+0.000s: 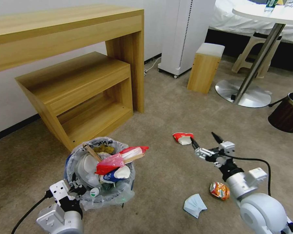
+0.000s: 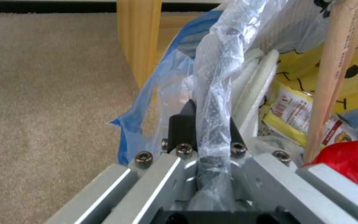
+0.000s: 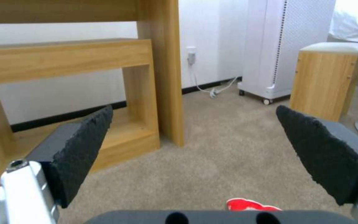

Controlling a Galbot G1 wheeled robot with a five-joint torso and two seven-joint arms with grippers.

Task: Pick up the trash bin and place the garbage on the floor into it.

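left gripper (image 2: 212,137) clamps trash bin (image 1: 88,195) bag; right gripper (image 1: 205,143) spread.

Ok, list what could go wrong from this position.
The trash bin is heaped; the wooden stick and wrappers jut over its rim and may spill. The left gripper pinches only thin bag, which may slip. The open right gripper may push the red-white cup away.
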